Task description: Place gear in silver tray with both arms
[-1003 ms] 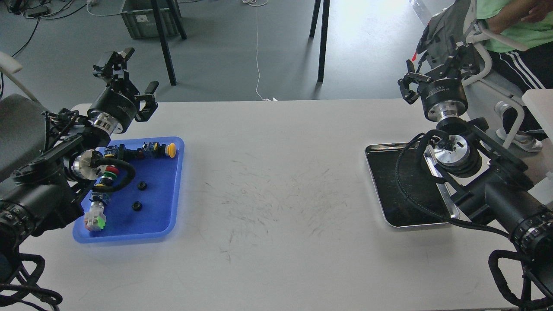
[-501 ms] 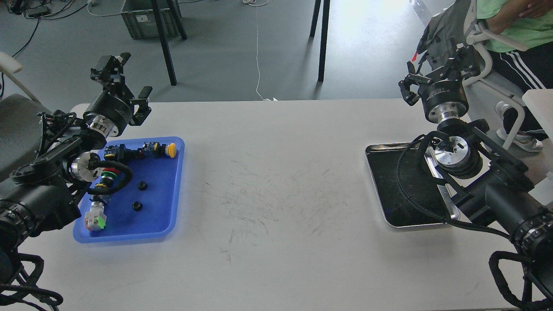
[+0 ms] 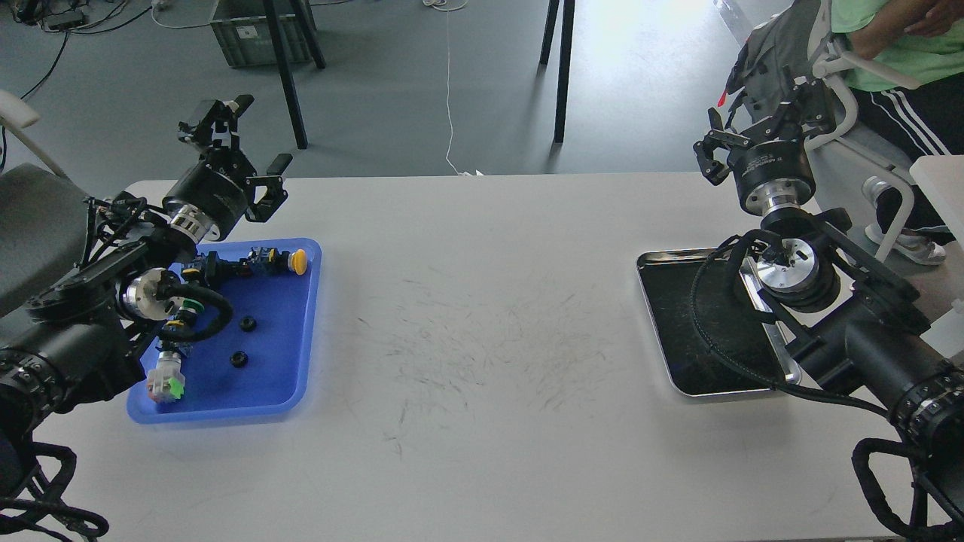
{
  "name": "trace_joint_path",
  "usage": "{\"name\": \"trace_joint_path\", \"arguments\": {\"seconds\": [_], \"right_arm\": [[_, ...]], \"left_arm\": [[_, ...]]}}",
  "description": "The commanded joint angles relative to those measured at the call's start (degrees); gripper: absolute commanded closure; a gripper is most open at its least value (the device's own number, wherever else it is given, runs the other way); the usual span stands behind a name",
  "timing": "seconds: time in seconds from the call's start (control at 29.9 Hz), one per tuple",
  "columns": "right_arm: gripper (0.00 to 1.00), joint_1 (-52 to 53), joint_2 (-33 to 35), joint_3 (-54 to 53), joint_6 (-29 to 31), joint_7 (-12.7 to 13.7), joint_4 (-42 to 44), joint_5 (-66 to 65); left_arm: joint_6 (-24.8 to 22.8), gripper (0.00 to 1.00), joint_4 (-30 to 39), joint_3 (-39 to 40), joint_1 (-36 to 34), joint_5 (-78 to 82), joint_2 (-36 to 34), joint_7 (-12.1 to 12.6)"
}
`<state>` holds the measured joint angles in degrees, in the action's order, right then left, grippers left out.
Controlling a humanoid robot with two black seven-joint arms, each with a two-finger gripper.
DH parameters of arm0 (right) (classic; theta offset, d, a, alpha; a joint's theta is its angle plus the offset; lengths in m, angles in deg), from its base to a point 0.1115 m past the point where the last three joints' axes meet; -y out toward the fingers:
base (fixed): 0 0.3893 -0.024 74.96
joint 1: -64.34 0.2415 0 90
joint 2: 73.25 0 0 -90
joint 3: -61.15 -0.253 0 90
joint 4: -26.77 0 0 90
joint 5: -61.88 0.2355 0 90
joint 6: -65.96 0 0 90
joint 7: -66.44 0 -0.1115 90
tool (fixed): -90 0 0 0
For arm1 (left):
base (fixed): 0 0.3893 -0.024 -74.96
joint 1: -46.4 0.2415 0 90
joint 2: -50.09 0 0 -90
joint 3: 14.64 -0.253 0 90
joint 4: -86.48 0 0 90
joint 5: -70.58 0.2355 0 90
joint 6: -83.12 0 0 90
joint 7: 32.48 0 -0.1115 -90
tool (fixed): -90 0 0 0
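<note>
The left hand (image 3: 245,143) hovered wide open and empty behind the blue tray (image 3: 297,376), while the right hand (image 3: 753,124), also open, hung beyond the silver tray (image 3: 663,331).

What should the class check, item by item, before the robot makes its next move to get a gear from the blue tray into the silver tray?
1. Left gripper open and empty: ok, fingers spread, holding nothing.
2. Left gripper over the blue tray: not ok, it sits past the far rim.
3. Small black round parts in the blue tray uncovered: ok, both lie on bare floor.
4. Silver tray floor free: ok on the visible part; the right arm hides the rest.
5. Right gripper open: ok, its fingers are spread.
</note>
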<state>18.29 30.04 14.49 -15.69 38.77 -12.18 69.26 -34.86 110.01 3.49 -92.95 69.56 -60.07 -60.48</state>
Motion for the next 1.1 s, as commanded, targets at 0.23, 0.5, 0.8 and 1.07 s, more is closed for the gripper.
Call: {"name": "trace_joint_path", "arguments": {"seconds": [0.23,0.5,0.8,1.07], "right_arm": [[0.01,0.0,0.0,0.0,0.0,0.0,0.1,0.0],[0.01,0.0,-0.1,0.1,-0.3,0.0,0.1,0.0],[0.01,-0.1,0.0,0.2,-0.4,0.0,0.1,-0.1],[0.01,-0.1,0.0,0.2,-0.4,0.0,0.1,-0.1]], "left_arm": [[5.0,0.02,-0.3,0.1,-0.3,-0.4,0.4,0.0],[7.4,0.02,0.3,0.2,-0.2,-0.9,0.3,0.0],[6.9,0.01,0.2,2.6,0.1,-1.4,0.0,0.0],[7.2,0.02,0.4,2.1,0.3,-1.1,0.6,0.0]]}}
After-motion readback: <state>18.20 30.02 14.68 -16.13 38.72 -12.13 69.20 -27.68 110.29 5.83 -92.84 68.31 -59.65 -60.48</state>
